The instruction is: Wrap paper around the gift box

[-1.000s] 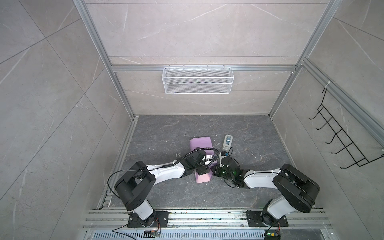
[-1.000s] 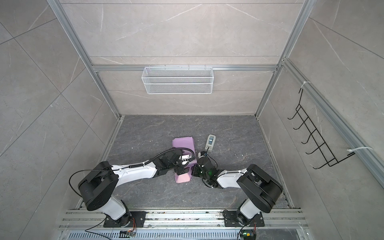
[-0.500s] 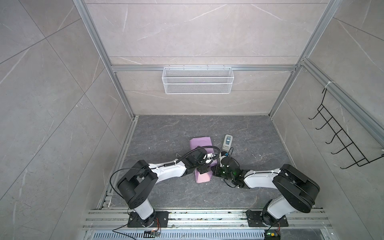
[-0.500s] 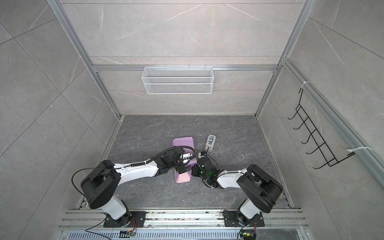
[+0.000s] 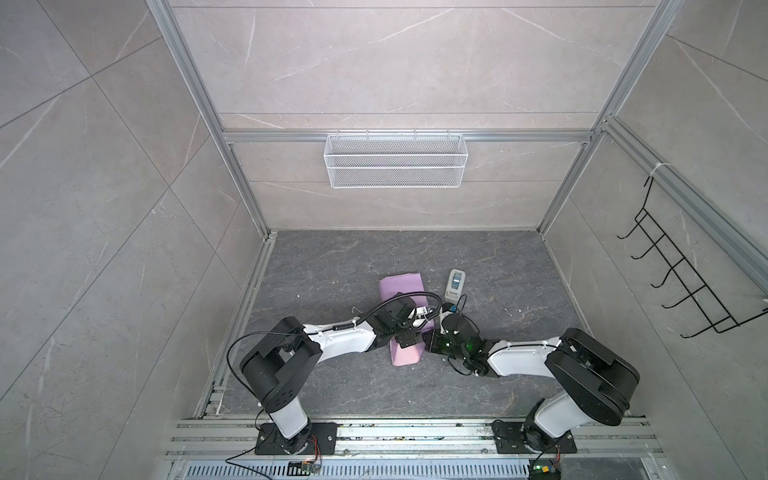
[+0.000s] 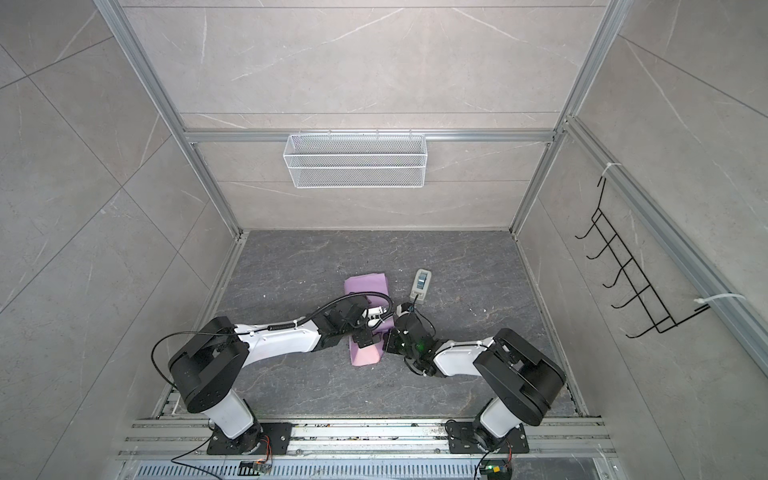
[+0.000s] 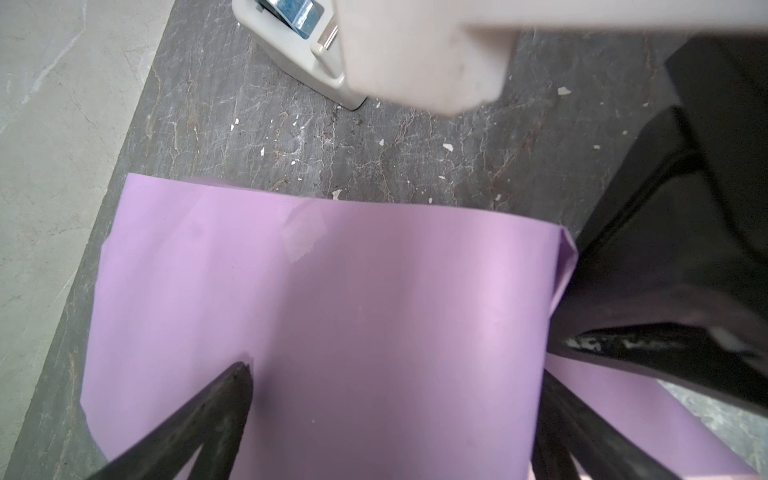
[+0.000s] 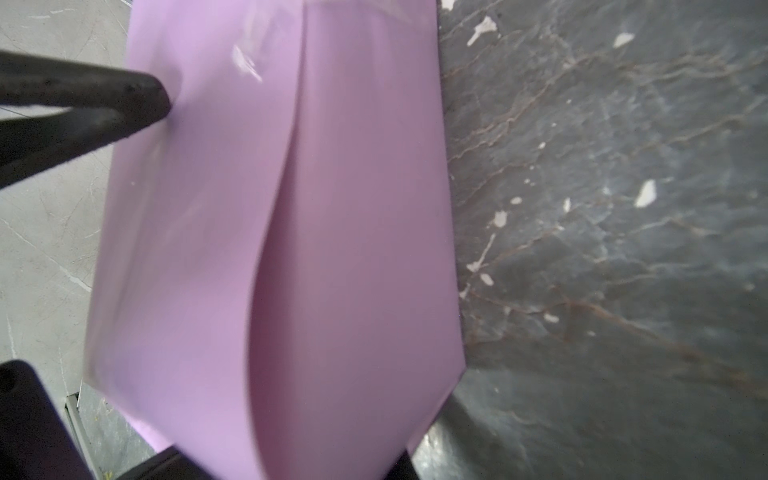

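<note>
Still, left gripper (image 7: 395, 372) astride the paper (image 7: 332, 291)

Both arms share one build — the left arm (image 5: 345, 341) and the right arm (image 5: 519, 360) have white shells, bulky black joint housings and flat black base plates (image 5: 295, 441). A ribbed black cable (image 5: 399, 298) runs along the left; the left gripper (image 7: 395, 374) has tapered, scuffed black fingers (image 7: 220, 407).

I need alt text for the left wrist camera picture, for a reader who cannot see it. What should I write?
Lilac paper fills most of the picture, wrapped around something hidden on a dark stone table, with the open left end effector over it. A piece of clear tape sits near the paper's far edge, and a grey-white device stands beyond.
</note>
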Action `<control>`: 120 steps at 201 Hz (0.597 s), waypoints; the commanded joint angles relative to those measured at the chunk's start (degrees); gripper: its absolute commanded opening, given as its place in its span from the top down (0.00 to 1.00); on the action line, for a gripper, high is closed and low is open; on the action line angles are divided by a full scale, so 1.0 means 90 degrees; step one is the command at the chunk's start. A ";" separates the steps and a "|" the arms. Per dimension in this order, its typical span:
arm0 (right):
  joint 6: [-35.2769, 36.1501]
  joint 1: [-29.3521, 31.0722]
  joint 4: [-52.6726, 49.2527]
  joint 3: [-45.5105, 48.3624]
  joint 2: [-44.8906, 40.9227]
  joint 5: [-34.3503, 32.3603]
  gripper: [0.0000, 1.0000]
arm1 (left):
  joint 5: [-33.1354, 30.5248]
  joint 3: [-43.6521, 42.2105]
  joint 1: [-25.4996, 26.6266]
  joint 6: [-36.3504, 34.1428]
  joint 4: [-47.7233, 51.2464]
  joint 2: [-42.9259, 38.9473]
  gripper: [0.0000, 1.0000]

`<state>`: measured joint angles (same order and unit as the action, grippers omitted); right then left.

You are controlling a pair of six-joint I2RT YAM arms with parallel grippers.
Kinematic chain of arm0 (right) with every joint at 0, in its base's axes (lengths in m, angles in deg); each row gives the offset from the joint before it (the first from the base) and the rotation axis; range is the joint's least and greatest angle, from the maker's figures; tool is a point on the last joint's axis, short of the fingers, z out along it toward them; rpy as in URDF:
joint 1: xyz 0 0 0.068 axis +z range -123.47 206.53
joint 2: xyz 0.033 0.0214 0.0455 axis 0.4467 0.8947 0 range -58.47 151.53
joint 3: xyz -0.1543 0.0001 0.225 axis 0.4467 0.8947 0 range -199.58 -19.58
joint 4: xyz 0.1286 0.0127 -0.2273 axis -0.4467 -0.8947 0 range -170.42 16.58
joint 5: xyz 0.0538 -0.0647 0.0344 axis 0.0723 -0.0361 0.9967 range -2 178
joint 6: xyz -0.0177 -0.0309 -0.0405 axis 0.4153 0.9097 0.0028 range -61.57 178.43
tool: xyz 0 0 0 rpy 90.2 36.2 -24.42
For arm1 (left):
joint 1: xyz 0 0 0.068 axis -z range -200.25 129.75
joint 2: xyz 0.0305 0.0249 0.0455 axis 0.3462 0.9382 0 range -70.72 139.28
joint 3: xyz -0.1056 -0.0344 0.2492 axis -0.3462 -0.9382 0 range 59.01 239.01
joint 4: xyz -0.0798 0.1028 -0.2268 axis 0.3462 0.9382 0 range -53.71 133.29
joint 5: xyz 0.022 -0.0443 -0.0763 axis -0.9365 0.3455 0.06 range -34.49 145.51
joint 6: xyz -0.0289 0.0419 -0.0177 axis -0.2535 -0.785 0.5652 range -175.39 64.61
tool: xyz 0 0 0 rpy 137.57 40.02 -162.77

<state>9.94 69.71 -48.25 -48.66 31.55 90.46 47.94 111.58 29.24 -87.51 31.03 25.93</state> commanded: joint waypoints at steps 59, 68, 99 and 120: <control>0.0093 0.0036 -0.0063 0.0310 -0.0377 -0.0271 0.92 | -0.0282 -0.0148 -0.0020 -0.0181 -0.0181 0.0059 0.01; 0.0114 0.0043 -0.0020 0.0348 -0.0383 -0.0283 0.92 | -0.0272 -0.0159 -0.0018 -0.0180 -0.0182 0.0059 0.01; 0.0135 0.0037 0.0281 0.0310 -0.0214 -0.0186 0.92 | -0.0262 -0.0150 -0.0021 -0.0210 -0.0195 0.0079 0.01; 0.0208 0.0036 0.0353 0.0245 -0.0108 -0.0215 0.92 | -0.0262 -0.0149 -0.0021 -0.0216 -0.0192 0.0077 0.01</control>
<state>10.24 69.71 -47.07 -46.24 29.23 89.26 46.54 110.86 29.24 -88.60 29.67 26.08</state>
